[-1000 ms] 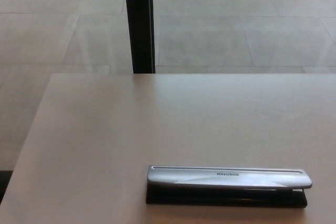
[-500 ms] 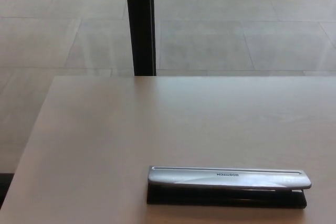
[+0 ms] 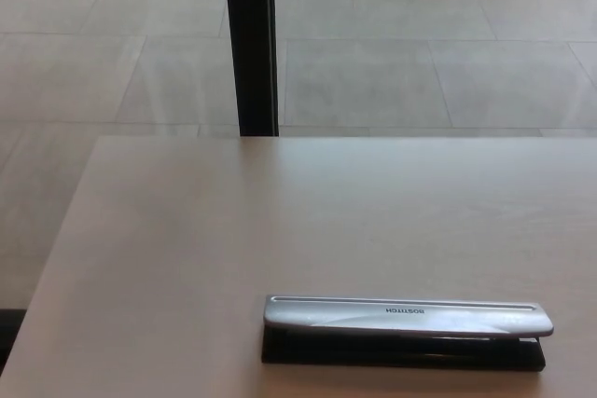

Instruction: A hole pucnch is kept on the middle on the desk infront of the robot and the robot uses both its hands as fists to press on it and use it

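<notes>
Brand: "BOSTITCH", in small dark capitals.
Where: on the silver top bar of the hole punch (image 3: 407,316), at about the bar's middle.
Orientation: the word stands upside down in the head view.
Other text: none readable on the desk (image 3: 280,221).

Robot body, head view: no part visible. Left arm and left hand: out of frame, pose and finger state undeterminable. Right arm and right hand: out of frame, pose and finger state undeterminable. Forearms and wrists: none enter from either picture edge.
</notes>
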### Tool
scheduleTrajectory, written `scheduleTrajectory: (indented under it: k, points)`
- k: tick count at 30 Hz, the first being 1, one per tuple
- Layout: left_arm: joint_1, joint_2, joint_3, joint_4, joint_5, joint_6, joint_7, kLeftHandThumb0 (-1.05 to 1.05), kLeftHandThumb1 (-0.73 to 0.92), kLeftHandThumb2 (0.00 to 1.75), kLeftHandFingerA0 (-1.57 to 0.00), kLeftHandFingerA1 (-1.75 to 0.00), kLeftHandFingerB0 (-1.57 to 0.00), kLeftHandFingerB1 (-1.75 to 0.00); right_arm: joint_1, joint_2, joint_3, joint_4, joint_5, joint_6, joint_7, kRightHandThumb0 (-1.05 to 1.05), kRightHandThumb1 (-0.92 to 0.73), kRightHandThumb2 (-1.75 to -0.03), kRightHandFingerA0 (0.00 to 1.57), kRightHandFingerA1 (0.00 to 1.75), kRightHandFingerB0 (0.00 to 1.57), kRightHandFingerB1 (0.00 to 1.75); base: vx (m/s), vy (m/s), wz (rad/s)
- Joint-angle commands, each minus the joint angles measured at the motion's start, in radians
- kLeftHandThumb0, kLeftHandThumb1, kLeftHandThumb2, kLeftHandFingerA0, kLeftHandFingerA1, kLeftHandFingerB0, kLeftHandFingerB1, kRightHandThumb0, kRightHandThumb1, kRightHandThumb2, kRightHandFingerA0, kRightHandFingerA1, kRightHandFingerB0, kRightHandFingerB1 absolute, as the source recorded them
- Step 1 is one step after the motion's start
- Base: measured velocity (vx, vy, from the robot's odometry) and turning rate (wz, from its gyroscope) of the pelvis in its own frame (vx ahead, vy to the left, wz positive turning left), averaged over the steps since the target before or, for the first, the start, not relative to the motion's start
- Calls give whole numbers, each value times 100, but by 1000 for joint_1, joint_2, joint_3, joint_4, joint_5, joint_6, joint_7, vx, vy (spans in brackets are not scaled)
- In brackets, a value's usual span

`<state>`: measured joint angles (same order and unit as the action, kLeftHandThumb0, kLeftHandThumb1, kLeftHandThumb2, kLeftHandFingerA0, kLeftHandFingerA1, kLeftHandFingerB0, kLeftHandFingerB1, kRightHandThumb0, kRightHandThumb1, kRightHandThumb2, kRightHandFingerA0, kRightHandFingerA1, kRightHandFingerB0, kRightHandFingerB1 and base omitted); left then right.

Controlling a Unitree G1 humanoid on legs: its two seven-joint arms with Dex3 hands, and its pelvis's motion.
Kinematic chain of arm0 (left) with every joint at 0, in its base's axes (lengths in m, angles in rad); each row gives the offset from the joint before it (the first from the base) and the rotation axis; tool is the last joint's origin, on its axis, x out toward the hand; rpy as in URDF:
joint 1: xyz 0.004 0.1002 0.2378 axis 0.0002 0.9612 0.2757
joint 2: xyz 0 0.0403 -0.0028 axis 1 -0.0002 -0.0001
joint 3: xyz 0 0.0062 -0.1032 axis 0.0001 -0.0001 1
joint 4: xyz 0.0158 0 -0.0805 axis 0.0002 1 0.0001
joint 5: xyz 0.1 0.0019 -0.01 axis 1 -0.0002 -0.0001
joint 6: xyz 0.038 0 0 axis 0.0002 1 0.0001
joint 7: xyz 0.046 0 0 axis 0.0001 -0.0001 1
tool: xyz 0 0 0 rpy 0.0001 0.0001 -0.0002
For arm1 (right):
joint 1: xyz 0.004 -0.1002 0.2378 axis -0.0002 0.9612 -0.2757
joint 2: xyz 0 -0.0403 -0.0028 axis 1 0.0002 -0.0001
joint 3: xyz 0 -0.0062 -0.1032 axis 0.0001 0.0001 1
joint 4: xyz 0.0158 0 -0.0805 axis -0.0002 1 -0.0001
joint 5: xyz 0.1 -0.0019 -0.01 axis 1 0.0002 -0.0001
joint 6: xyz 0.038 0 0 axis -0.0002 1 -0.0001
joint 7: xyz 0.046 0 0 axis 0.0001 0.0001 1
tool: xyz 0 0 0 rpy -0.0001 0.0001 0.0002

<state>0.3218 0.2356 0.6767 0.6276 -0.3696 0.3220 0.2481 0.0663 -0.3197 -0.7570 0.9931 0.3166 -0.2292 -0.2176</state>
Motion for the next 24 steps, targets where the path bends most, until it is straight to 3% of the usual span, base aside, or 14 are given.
scheduleTrajectory:
  k: [1, 3, 4, 8, 10, 12, 13, 17, 18, 19, 21, 23, 24]
  points:
    - [-4, 22, -22, 23, 3, 15, -69, -32, 40, 88, -104, -155, -96, -107, 20, -7, 90, -7, -30, 97, 66, -40, -63, -68, 99, 103, 66, 78, 0, 0, 0]
    - [-9, 22, -39, 31, 11, 16, -75, -31, 38, 89, -101, -153, -97, -102, 36, -21, 144, -13, -46, 126, 83, -41, -64, -68, 103, 100, 65, 76, 0, 0, 0]
    - [2, 19, -52, 13, 11, 19, -93, -32, 34, 87, -100, -153, -97, -101, 42, -26, 162, -14, -45, 146, 98, -36, -57, -71, 106, 94, 71, 95, 0, 0, 0]
    - [42, 16, -100, -21, 42, -10, -117, -25, 32, 88, -100, -150, -93, -96, 67, -33, 207, -34, -39, 185, 133, -36, -56, -70, 102, 98, 63, 86, 0, 0, 0]
    - [67, 17, -123, -46, 69, -31, -99, -26, 26, 94, -103, -154, -97, -104, 86, -29, 221, -57, -42, 177, 134, -39, -58, -72, 100, 100, 69, 97, 0, 0, 0]
    - [58, 21, -112, -2, 59, -72, -102, -27, 34, 89, -100, -160, -86, -95, 96, -24, 217, -79, -32, 175, 134, -42, -61, -72, 100, 101, 65, 91, 0, 0, 0]
    - [65, 21, -118, -14, 65, -70, -98, -34, 34, 94, -107, -153, -87, -87, 110, -15, 216, -116, -31, 178, 125, -46, -63, -72, 101, 102, 66, 94, 0, 0, 0]
    - [80, 23, -141, -29, 83, -69, -112, -29, 34, 93, -101, -137, -92, -86, 153, 13, 221, -241, -39, 199, 87, -44, -62, -73, 101, 98, 68, 94, 0, 0, 0]
    - [77, 22, -149, -29, 95, -69, -101, -29, 31, 96, -109, -114, -89, -87, 151, 10, 227, -242, -48, 201, 87, -46, -64, -70, 104, 94, 66, 81, 0, 0, 0]
    - [64, 30, -166, 4, 112, -87, -105, -33, 39, 78, -105, -81, -87, -77, 109, -10, 226, -143, -51, 163, 104, -45, -63, -67, 107, 80, 73, 76, 0, 0, 0]
    - [63, 29, -168, 8, 106, -101, -112, -34, 37, 76, -107, -76, -89, -79, 80, -21, 223, -81, -48, 141, 115, -45, -63, -65, 103, 73, 72, 69, 0, 0, 0]
    - [68, 34, -182, 7, 116, -100, -121, -37, 36, 71, -102, -84, -89, -78, 75, -29, 231, -55, -52, 118, 146, -44, -63, -64, 99, 68, 66, 61, 0, 0, 0]
    - [60, 43, -192, 30, 122, -105, -134, -34, 32, 66, -104, -80, -92, -83, 76, -29, 232, -60, -47, 115, 158, -50, -59, -59, 85, 67, 66, 55, 0, 0, 0]
